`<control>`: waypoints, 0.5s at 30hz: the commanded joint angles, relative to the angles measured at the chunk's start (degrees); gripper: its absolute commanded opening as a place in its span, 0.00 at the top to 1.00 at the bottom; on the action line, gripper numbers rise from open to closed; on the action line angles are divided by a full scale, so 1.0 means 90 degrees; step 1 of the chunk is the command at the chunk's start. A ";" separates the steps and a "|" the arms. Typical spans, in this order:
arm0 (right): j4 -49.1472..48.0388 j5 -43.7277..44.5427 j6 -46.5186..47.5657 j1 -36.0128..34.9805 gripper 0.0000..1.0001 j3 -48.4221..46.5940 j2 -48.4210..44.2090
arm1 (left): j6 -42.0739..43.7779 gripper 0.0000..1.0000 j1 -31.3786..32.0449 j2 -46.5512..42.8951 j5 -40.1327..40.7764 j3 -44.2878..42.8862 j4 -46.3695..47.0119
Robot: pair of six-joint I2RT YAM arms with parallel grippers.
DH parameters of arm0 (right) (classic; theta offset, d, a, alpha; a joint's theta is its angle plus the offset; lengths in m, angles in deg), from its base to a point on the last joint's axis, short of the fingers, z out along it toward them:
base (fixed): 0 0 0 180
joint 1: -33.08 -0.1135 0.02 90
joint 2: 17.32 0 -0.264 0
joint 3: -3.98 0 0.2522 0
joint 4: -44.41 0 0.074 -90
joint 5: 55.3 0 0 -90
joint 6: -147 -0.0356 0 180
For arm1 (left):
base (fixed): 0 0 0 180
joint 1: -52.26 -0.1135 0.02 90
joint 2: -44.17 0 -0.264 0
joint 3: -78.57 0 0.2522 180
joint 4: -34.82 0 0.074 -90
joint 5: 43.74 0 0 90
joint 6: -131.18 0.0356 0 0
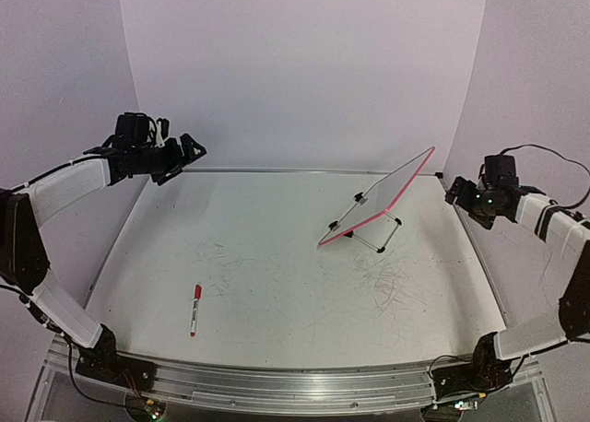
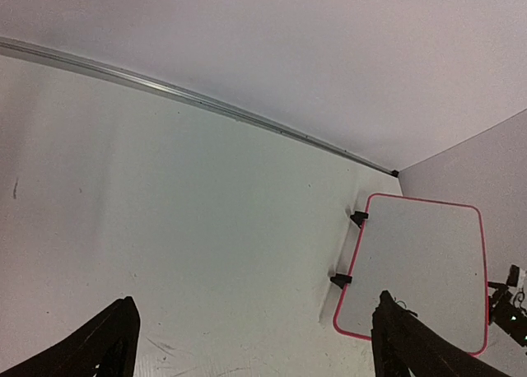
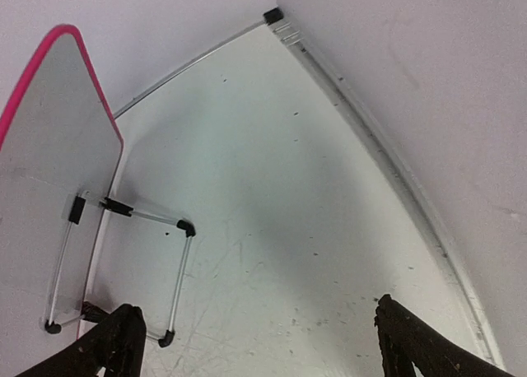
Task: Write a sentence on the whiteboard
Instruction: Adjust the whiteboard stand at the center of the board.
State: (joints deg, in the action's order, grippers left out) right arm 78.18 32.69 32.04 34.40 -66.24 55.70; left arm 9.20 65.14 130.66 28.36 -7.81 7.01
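Whiteboard (image 1: 381,195), pink-rimmed, glossy white, aslant

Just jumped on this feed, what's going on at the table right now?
Nothing is being handled at the moment. Both arms are raised above the table, and the left gripper and right gripper are open and empty. The whiteboard stands tilted on its stand at the far right, and its face looks blank in the left wrist view. A red-and-white marker lies flat near the left arm's side, untouched.
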 commanded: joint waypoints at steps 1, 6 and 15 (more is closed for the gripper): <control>-0.1656 -0.1654 -0.0711 0.0126 0.04 0.0049 0.1066 | -0.0281 0.01 0.0449 0.0393 -0.0335 -0.0017 0.0058; -0.2841 -0.2708 -0.1726 0.0146 0.17 -0.0342 0.2824 | -0.0423 0.01 0.0972 0.0889 -0.0396 -0.0147 0.0064; -0.3547 -0.2968 -0.2220 0.0126 0.36 -0.0955 0.4643 | -0.0871 0.08 0.1722 0.1605 -0.0934 -0.0167 0.0730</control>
State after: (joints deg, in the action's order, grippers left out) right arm 51.73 7.91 14.35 35.56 -70.93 94.92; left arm 4.69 79.02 143.01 23.99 -7.86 7.61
